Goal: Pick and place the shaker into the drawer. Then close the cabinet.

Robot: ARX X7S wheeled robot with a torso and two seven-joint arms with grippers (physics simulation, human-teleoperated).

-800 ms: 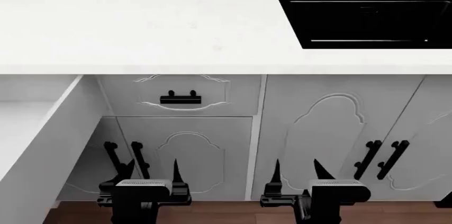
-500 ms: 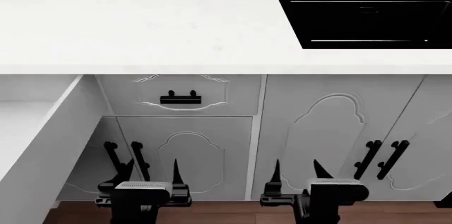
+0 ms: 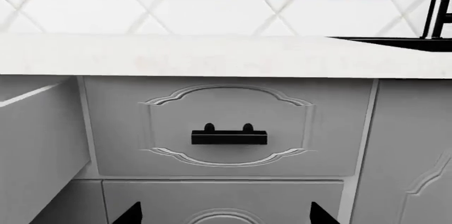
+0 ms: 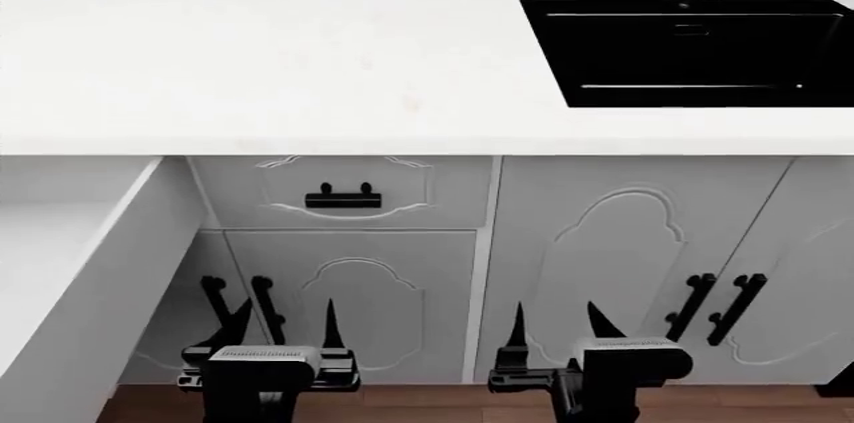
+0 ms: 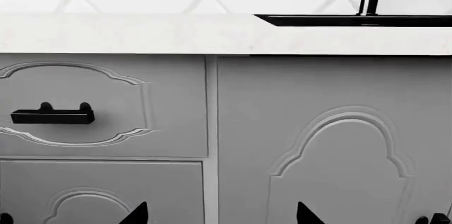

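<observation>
The drawer [image 4: 60, 273] stands pulled out at the head view's lower left, beside the cabinet [image 4: 534, 253]; no shaker is visible. Low at the frame's bottom, the left gripper [image 4: 283, 328] and right gripper [image 4: 554, 323] point forward at the cabinet fronts, fingers spread, grasping nothing.

Left pincer [image 4: 284, 325]: black pointed fingers; right pincer [image 4: 555, 323] alike; ribbed grey wrist tops.
</observation>
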